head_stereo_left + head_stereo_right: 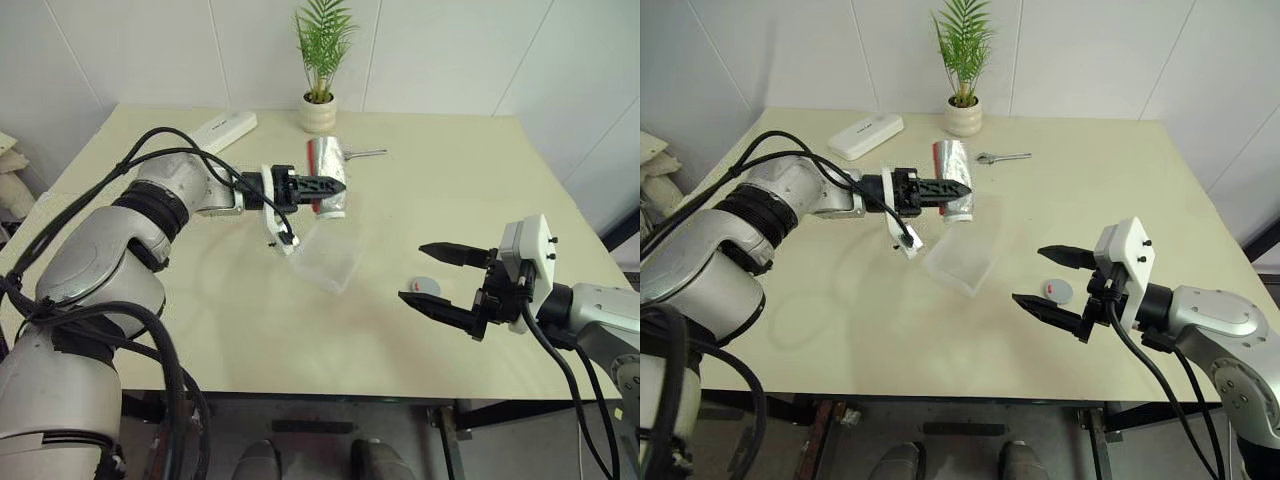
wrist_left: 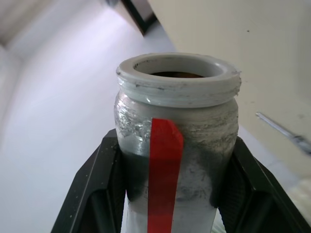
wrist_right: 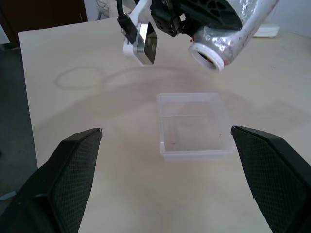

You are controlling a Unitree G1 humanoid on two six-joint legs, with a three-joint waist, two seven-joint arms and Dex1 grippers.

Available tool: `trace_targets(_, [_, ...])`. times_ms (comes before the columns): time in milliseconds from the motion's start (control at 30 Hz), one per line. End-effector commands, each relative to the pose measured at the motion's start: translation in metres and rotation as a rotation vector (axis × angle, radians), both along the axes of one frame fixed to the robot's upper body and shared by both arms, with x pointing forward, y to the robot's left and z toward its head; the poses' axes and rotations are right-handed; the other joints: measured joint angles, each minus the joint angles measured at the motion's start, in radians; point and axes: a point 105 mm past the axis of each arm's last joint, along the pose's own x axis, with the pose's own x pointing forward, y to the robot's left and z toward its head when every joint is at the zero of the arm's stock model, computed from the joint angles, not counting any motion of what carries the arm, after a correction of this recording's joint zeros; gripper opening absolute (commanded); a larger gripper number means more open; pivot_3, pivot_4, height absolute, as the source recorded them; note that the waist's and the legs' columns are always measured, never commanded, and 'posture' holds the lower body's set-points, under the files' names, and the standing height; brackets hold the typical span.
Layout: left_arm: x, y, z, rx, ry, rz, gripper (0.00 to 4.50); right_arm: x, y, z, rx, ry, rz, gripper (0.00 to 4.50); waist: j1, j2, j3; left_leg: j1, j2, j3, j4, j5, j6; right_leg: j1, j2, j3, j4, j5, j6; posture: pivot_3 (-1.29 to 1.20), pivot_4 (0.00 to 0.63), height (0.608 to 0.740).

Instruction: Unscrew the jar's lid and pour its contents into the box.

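The jar (image 1: pixel 328 176) hung in the air over the middle of the table (image 1: pixel 480 200), gripped round its silvery body by the left pincer (image 1: pixel 318 185), whose black fingers (image 2: pixel 102 189) pressed on either side of the red stripe. It was already uncapped and tipped: its long axis ran slantwise, the open white mouth lower and turned toward the near edge, the closed end up and toward the far edge. Something dark brown showed just inside the mouth — the contents, I judged, not yet spilled.

The box (image 1: pixel 330 258) sat on the table just below and a little nearer than that mouth, clear and seemingly empty. So the pour turned on one thing: the mouth stood close above the box's far rim rather than over its middle, and would likely need more tilt or a small shift nearer.

The lid (image 1: pixel 424 287) lay flat toward the table's right edge, red mark up, below the right pincer (image 1: pixel 440 279) — spread wide, holding nothing, and farther from the box than the left.

I could read no label or writing anywhere.
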Motion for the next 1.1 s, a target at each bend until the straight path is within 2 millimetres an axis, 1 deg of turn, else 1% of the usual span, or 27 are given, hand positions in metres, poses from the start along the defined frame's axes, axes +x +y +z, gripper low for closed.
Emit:
trace_targets(33, [0.003, 0.014, 0.011, -0.187, 0.161, 0.083, 2.00, -0.005, -0.001, 0.008, -0.019, -0.045, 0.007, 4.48, 0.000, 0.000, 0.000, 0.000, 0.000, 0.001, 0.001, 0.000, 0.000, 0.000, 0.000, 0.001, 0.001, 0.000, 0.000, 0.00, 0.150, 0.740])
trace_targets(100, [0.003, 0.022, 0.009, -0.353, 0.332, 0.114, 2.00, -0.004, -0.002, 0.008, -0.022, -0.044, 0.006, 4.48, -0.002, 0.000, 0.000, 0.000, 0.000, 0.002, 0.003, 0.000, 0.000, 0.000, 0.000, 0.002, 0.003, 0.000, 0.000, 0.00, 0.150, 0.740])
trace_targets(167, [0.004, 0.027, 0.008, -0.461, 0.444, 0.124, 2.00, -0.003, -0.002, 0.009, -0.023, -0.043, 0.007, 4.48, -0.003, 0.000, 0.000, 0.001, 0.000, 0.004, 0.005, 0.000, 0.001, 0.000, 0.000, 0.004, 0.004, 0.000, 0.000, 0.00, 0.150, 0.740])
trace_targets(200, [0.004, 0.028, 0.007, -0.483, 0.482, 0.129, 2.00, -0.003, -0.002, 0.009, -0.024, -0.043, 0.009, 4.48, -0.003, 0.000, 0.000, 0.001, 0.000, 0.004, 0.006, -0.001, 0.001, 0.000, 0.000, 0.004, 0.005, 0.001, 0.001, 0.00, 0.150, 0.740])
trace_targets(233, [0.007, 0.033, 0.009, -0.594, 0.561, 0.143, 2.00, -0.004, -0.002, 0.009, -0.026, -0.042, 0.010, 4.48, -0.003, 0.000, 0.000, 0.001, 0.000, 0.004, 0.006, -0.001, 0.001, 0.000, 0.000, 0.005, 0.005, 0.001, 0.001, 0.00, 0.150, 0.740])
trace_targets(267, [0.011, 0.040, 0.009, -0.690, 0.645, 0.159, 2.00, -0.004, -0.002, 0.009, -0.027, -0.041, 0.010, 4.48, -0.003, 0.000, 0.000, 0.001, 0.000, 0.004, 0.007, -0.001, 0.001, 0.000, 0.000, 0.005, 0.005, 0.001, 0.001, 0.00, 0.150, 0.740])
trace_targets(300, [0.017, 0.050, 0.011, -0.842, 0.772, 0.170, 2.00, -0.004, -0.003, 0.009, -0.028, -0.039, 0.011, 4.48, -0.002, 0.001, 0.000, 0.002, 0.000, 0.005, 0.008, -0.001, 0.001, 0.000, 0.000, 0.006, 0.006, 0.002, 0.001, 0.00, 0.150, 0.740])
trace_targets(333, [0.020, 0.057, 0.010, -0.938, 0.881, 0.159, 2.00, -0.004, -0.003, 0.009, -0.029, -0.037, 0.012, 4.48, -0.002, 0.001, -0.001, 0.002, 0.000, 0.005, 0.008, -0.001, 0.002, 0.001, 0.000, 0.007, 0.006, 0.002, 0.001, 0.00, 0.150, 0.740])
trace_targets(367, [0.020, 0.065, 0.011, -1.005, 0.952, 0.144, 2.00, -0.004, -0.003, 0.009, -0.031, -0.036, 0.014, 4.48, -0.003, 0.001, 0.000, 0.002, 0.000, 0.006, 0.009, 0.000, 0.002, 0.001, 0.000, 0.007, 0.007, 0.002, 0.001, 0.00, 0.150, 0.740])
trace_targets(433, [0.019, 0.074, 0.010, -1.091, 1.079, 0.108, 2.00, -0.004, -0.003, 0.009, -0.032, -0.034, 0.015, 4.48, -0.009, 0.001, -0.001, 0.002, 0.000, 0.005, 0.009, 0.000, 0.002, 0.001, 0.001, 0.008, 0.008, 0.003, 0.001, 0.00, 0.150, 0.740])
trace_targets(533, [0.020, 0.094, 0.006, -1.293, 1.344, 0.022, 2.00, -0.004, -0.003, 0.009, -0.032, -0.030, 0.024, 4.48, -0.017, 0.001, -0.001, 0.003, 0.001, 0.005, 0.010, 0.000, 0.002, 0.000, 0.002, 0.010, 0.011, 0.003, 0.001, 0.00, 0.150, 0.740])
trace_targets(567, [0.021, 0.104, 0.006, -1.373, 1.402, -0.002, 2.00, -0.004, -0.002, 0.010, -0.031, -0.030, 0.032, 4.48, -0.021, 0.001, -0.001, 0.004, 0.001, 0.005, 0.010, 0.000, 0.003, 0.001, 0.003, 0.010, 0.012, 0.003, 0.001, 0.00, 0.150, 0.740])
trace_targets(633, [0.021, 0.113, 0.001, -1.443, 1.524, -0.012, 2.00, -0.002, -0.002, 0.011, -0.029, -0.029, 0.040, 4.48, -0.032, 0.001, -0.001, 0.004, 0.001, 0.005, 0.011, 0.000, 0.003, 0.001, 0.003, 0.011, 0.013, 0.003, 0.001, 0.00, 0.150, 0.740])
trace_targets(700, [0.021, 0.119, 0.001, -1.483, 1.555, -0.006, 2.00, -0.002, -0.001, 0.012, -0.023, -0.032, 0.053, 4.48, -0.037, 0.001, -0.001, 0.004, 0.001, 0.005, 0.012, 0.000, 0.003, 0.001, 0.003, 0.012, 0.013, 0.003, 0.001, 0.00, 0.150, 0.740])
trace_targets(767, [0.023, 0.128, -0.003, -1.553, 1.617, 0.020, 2.00, -0.002, 0.000, 0.014, -0.012, -0.037, 0.070, 4.48, -0.040, 0.001, 0.000, 0.004, 0.001, 0.005, 0.012, 0.000, 0.003, 0.001, 0.003, 0.012, 0.013, 0.004, 0.002, 0.00, 0.150, 0.740])
trace_targets(800, [0.023, 0.130, -0.004, -1.575, 1.633, 0.025, 2.00, -0.003, 0.000, 0.014, -0.009, -0.040, 0.076, 4.48, -0.040, 0.001, 0.000, 0.004, 0.001, 0.005, 0.013, 0.000, 0.003, 0.001, 0.004, 0.012, 0.013, 0.004, 0.002, 0.00, 0.150, 0.740])
trace_targets(933, [0.023, 0.134, -0.011, -1.639, 1.792, 0.006, 2.00, -0.004, -0.002, 0.021, 0.030, -0.049, 0.106, 4.48, -0.047, 0.001, 0.000, 0.004, 0.001, 0.005, 0.013, 0.000, 0.003, 0.001, 0.004, 0.012, 0.013, 0.004, 0.002, 0.00, 0.150, 0.740])
trace_targets(1000, [0.024, 0.138, -0.016, -1.695, 1.870, 0.028, 2.00, -0.001, -0.004, 0.023, 0.027, -0.056, 0.092, 4.48, -0.053, 0.001, 0.000, 0.004, 0.001, 0.005, 0.012, 0.000, 0.003, 0.001, 0.004, 0.012, 0.012, 0.004, 0.002, 0.00, 0.150, 0.740])
trace_targets(1100, [0.027, 0.147, -0.026, -1.726, 1.860, 0.169, 2.00, -0.001, -0.006, 0.023, 0.020, -0.058, 0.090, 4.48, -0.057, 0.001, 0.000, 0.004, 0.001, 0.005, 0.012, 0.000, 0.003, 0.001, 0.004, 0.012, 0.012, 0.004, 0.002, 0.00, 0.150, 0.740])
